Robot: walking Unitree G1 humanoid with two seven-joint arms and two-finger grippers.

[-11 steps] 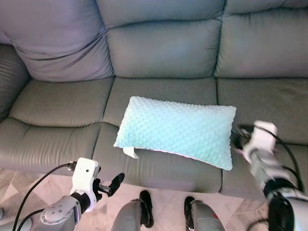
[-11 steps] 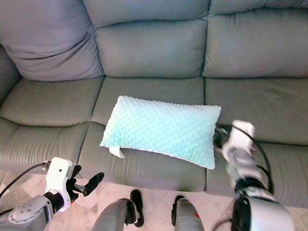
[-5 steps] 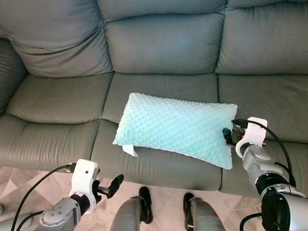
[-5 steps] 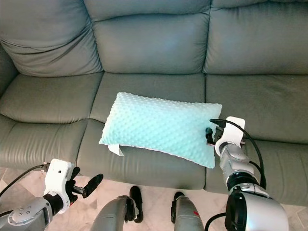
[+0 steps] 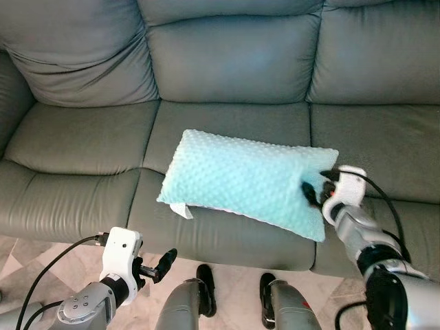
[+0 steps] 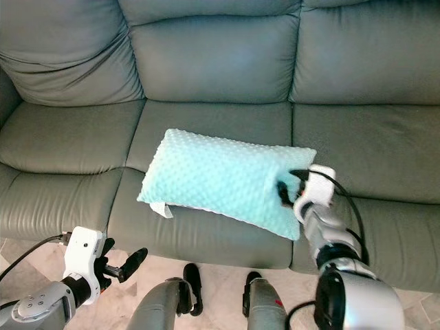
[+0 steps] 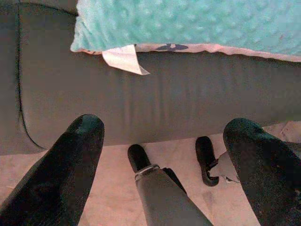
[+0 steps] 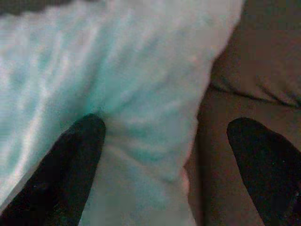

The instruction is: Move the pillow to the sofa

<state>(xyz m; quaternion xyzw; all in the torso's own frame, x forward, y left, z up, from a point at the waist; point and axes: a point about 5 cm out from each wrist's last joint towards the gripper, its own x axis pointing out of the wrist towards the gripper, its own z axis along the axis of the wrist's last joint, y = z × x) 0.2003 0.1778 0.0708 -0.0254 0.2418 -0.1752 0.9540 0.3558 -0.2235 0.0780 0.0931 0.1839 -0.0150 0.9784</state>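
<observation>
1. One grey leather sofa (image 5: 227, 62) spans the whole scene, three seat cushions side by side; the left and right seats lie bare, leaving open room on both sides of the middle one.
2. One mint-green dotted pillow (image 5: 240, 180) lies flat on the middle seat, its near long edge close to the sofa's front edge, a white tag (image 7: 123, 59) hanging off the near left corner.
3. The right gripper (image 5: 317, 187) presses against the pillow's right end, its two black fingers (image 8: 70, 160) spread apart, one dug into the fabric.
4. The left gripper (image 5: 159, 265) hovers low before the sofa front, above the floor (image 7: 108, 188), fingers apart, holding nothing.
</observation>
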